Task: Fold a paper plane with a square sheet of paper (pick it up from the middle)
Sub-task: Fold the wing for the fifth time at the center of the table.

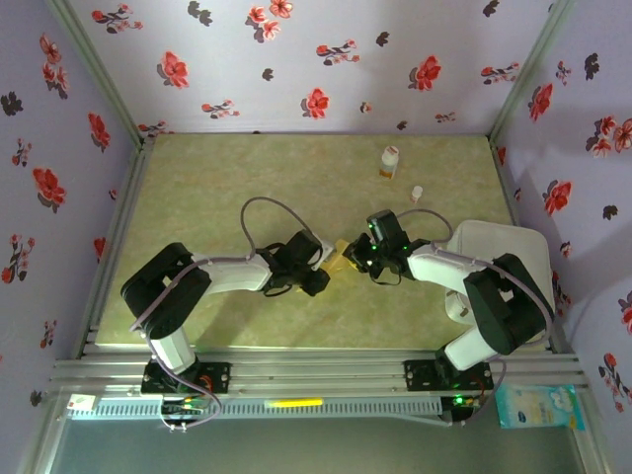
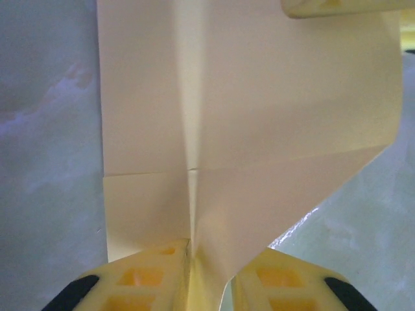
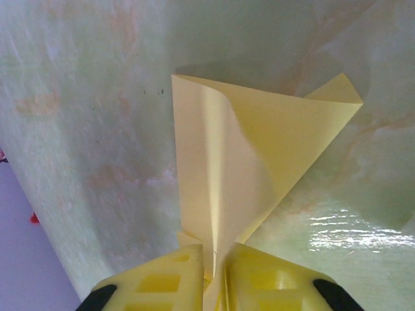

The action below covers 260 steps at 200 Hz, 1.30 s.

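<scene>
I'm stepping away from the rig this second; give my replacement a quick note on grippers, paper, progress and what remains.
Left gripper: partly open around the sheet of paper.
Right gripper: shut on the same sheet.
The sheet is between them above the table, near its middle.
Done: picked up; a centre crease and a cross crease show.
To do: no dart shape yet; further folds needed.

- Small white bottle with an orange band (image 1: 389, 161) stands well beyond the right pincer (image 1: 354, 253), toward the back wall.
- Tiny white cap (image 1: 417, 194) lies between that bottle and the right pincer, apart from both.
- White tray (image 1: 504, 239) sits out to the right pincer's right.
- Green marbled tabletop (image 1: 217, 188) spreads beyond the left pincer (image 1: 324, 263).
- Blue-and-white packet (image 1: 538, 405) lies well nearer than the right pincer, past the metal rail (image 1: 316, 373).
</scene>
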Tool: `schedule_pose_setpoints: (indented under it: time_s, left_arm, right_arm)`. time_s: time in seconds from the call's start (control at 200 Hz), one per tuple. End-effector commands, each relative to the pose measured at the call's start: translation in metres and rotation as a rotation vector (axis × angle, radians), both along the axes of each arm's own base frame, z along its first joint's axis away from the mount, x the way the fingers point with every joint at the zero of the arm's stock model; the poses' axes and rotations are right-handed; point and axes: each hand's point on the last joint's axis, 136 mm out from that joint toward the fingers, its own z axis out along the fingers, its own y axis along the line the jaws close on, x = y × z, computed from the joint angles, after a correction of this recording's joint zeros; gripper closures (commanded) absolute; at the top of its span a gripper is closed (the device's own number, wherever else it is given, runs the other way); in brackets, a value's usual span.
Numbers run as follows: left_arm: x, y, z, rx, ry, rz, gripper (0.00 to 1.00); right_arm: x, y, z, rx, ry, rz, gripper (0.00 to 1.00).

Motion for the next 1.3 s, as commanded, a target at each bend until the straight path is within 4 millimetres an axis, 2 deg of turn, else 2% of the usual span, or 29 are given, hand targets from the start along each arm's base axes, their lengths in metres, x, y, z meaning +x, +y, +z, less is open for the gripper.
schedule_pose_setpoints:
  time_s: [0.0,0.29,0.535,0.775,0.985,1.295]
  left_arm:
    - [-0.001,0.0,0.001,0.053,-0.041,-0.046,0.76]
    - [0.003,0.002,0.0,0.149,-0.135,-0.088,0.75]
    - [0.005,0.001,0.0,0.22,-0.23,-0.112,0.71]
    - [0.009,0.002,0.004,0.247,-0.283,-0.102,0.76]
    - [0.011,0.005,0.016,0.24,-0.362,-0.09,0.64]
    - [0.011,0.003,0.015,0.271,-0.4,-0.127,0.64]
  right_arm:
    - [0.002,-0.003,0.001,-0.015,-0.001,-0.006,0.89]
    - [0.004,-0.004,0.003,-0.004,-0.014,-0.011,1.0]
    - [0.007,-0.006,0.008,0.02,-0.03,-0.027,1.0]
    - [0.006,-0.007,0.007,0.024,-0.026,-0.028,1.0]
    - [0.009,-0.005,0.009,0.039,-0.034,-0.033,1.0]
    - [0.012,-0.002,0.012,0.084,-0.039,-0.04,1.0]
